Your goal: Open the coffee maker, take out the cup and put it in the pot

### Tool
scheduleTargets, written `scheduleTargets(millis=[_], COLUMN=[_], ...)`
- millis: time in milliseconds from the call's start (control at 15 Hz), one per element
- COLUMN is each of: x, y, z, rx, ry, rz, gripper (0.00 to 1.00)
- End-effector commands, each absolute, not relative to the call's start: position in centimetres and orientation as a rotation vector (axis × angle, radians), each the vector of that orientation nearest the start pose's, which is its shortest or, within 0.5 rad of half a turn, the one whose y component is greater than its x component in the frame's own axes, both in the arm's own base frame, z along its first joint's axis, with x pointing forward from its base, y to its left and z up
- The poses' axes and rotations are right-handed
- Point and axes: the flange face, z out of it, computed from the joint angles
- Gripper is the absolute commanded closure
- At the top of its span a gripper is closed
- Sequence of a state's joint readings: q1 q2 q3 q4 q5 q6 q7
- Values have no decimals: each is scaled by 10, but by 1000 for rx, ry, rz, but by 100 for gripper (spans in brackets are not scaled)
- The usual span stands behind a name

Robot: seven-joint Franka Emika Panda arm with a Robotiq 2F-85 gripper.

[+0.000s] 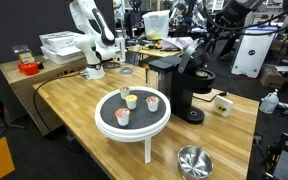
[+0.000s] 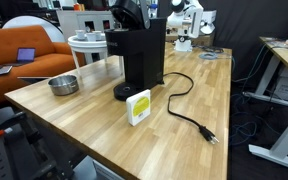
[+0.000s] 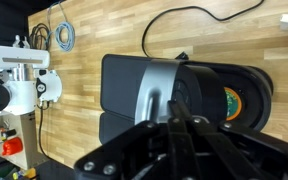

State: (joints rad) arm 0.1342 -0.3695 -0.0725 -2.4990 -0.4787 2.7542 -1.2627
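Closed hand [image 3: 174, 112] right over the rounded top of the coffee maker [image 3: 149, 90], fingers pinched together with nothing between them; probably shut so as to push or hook the lid rather than grasp it. Cannot tell whether touching or just above. In the machine's head, a small round shape with a coloured top, likely the cup [image 3: 232, 103], not yet taken out. Apart from the machine on the counter [image 1: 74, 105], the pot [image 1: 194, 160], open side up to receive it. Nearby, a pedestal tray [image 1: 98, 116] with four small cups, best avoided.
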Motion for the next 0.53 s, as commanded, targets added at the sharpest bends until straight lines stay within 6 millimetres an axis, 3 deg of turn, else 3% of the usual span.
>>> scheduleTargets(millis=[0,467], x=[479,519], y=[49,44], z=[467,476], rx=[1616,1581], ry=[1976,1979], rz=[413,411], gripper=[100,100])
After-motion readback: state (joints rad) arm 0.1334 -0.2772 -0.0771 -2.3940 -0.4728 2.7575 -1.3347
